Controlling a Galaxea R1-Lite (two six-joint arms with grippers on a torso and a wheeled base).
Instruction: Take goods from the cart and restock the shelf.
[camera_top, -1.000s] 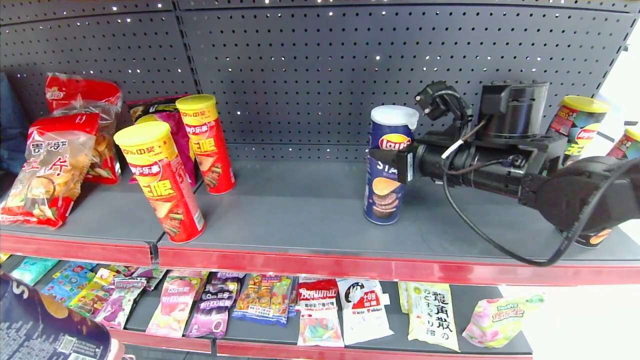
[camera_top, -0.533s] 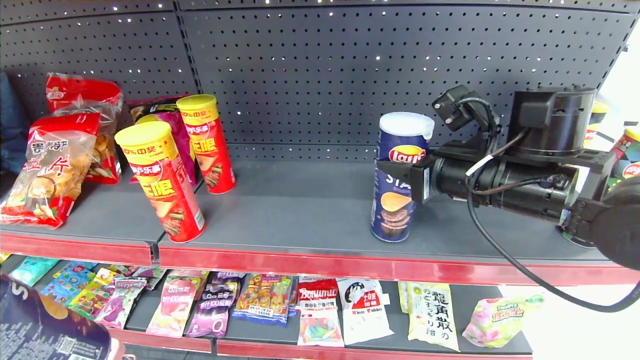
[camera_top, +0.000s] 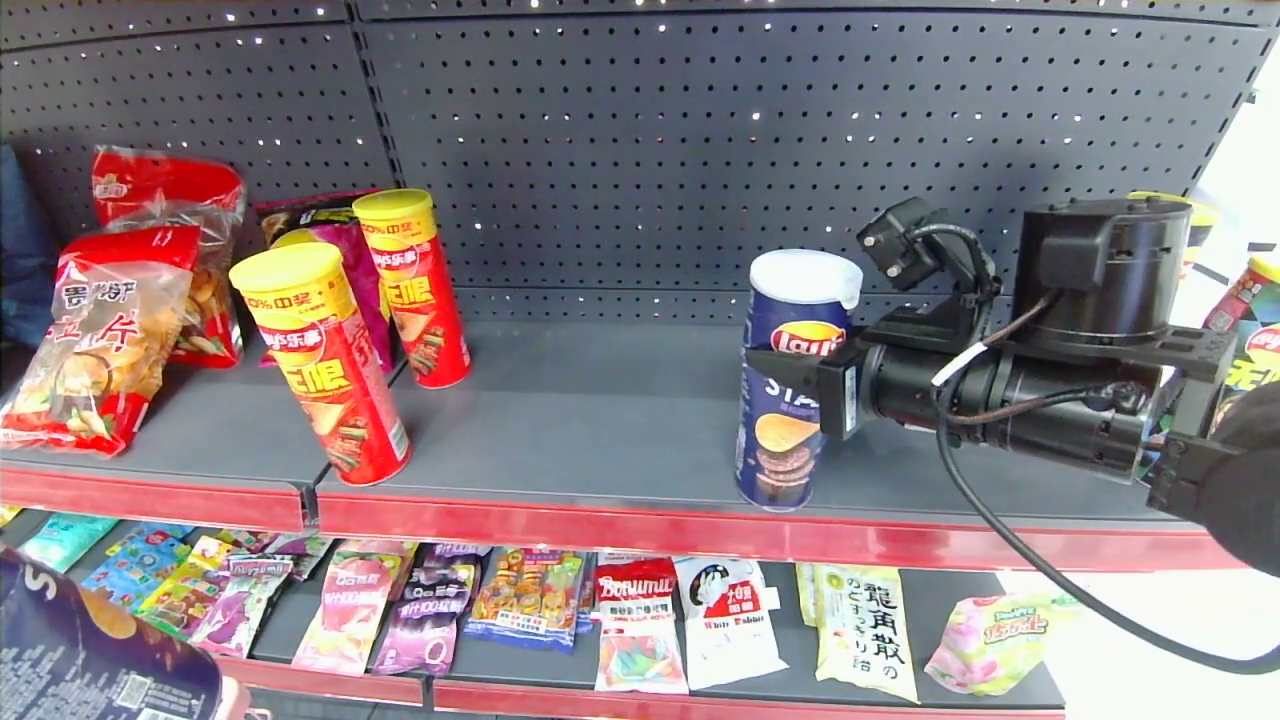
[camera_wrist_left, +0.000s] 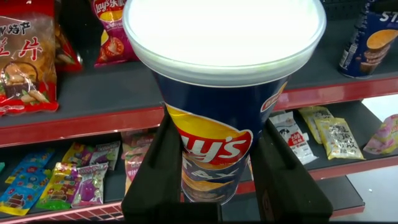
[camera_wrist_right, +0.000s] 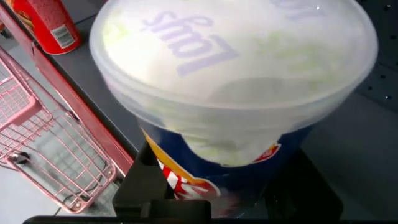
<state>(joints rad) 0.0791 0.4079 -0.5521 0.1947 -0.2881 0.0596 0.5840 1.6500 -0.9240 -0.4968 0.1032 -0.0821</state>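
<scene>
On my far left, the left hand (camera_wrist_left: 221, 174) is clamped around a spare can (camera_wrist_left: 224, 81): dark blue tube, white plastic lid. I hold it out in front of the shelf (camera_top: 620, 430), low and well apart from the work. Moving across the shelf, the snack bags (camera_top: 95, 335) and two red cans (camera_top: 320, 365) with yellow lids stand grouped at the left end, leaving a broad bare stretch in the middle.

The right hand (camera_top: 800, 370) grips the blue can (camera_top: 790, 440) about its middle, fingers closed on either side, with the can near upright. Its base sits just behind the red front lip (camera_top: 600, 525), and I cannot tell whether it touches the shelf. The pink wire cart (camera_wrist_right: 43, 155) shows below, in the right wrist view.

I judge the step to be setting this can down. To do it well I would carry it farther back from the lip, keep it plumb, lower until the base bears flat, and only then part the fingers, drawing straight away. The tube is tall, narrow, smooth and light, so I expect it to tip at any sideways nudge.
</scene>
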